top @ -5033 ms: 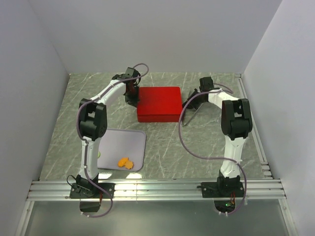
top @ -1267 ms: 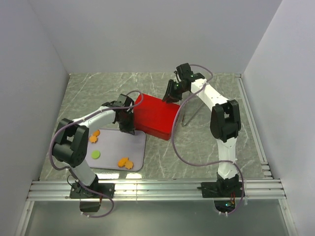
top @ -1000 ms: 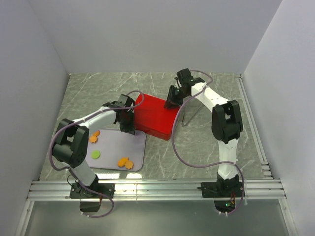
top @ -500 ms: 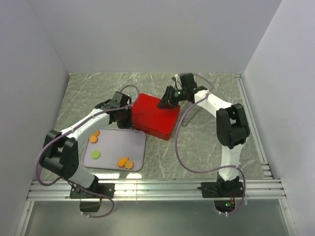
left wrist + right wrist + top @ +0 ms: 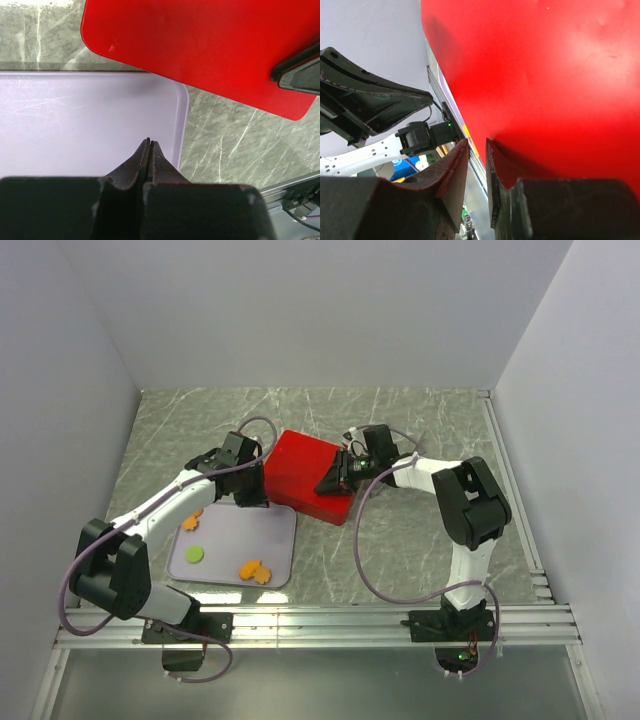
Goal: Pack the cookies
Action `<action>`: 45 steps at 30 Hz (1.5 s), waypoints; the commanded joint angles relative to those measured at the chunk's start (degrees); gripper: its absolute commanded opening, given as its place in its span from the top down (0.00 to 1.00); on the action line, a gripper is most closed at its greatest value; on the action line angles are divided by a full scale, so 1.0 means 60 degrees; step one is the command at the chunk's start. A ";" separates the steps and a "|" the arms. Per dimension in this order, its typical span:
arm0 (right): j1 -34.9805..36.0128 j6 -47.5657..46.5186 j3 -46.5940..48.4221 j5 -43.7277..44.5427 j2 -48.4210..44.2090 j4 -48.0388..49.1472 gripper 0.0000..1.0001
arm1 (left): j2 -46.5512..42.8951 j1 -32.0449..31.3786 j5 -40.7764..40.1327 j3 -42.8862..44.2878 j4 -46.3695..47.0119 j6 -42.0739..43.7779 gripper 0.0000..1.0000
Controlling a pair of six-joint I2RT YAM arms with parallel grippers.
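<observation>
Top external: a glossy red box (image 5: 300,472) with rounded corners lies on the marbled table (image 5: 410,540), just beside a smooth lavender tray (image 5: 272,530) holding the cookies (image 5: 255,571), orange and green.

Left wrist: left gripper (image 5: 149,142) is pressed shut and empty, over the tray's bare corner.

Right wrist: right gripper (image 5: 476,144) is narrowly parted with nothing between its fingers, its tips at the box's edge.
</observation>
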 commanded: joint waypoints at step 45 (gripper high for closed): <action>0.1949 -0.3405 -0.0245 0.5658 -1.0553 -0.5877 0.19 | -0.1627 -0.0046 -0.4573 0.4396 0.0561 0.0923 0.01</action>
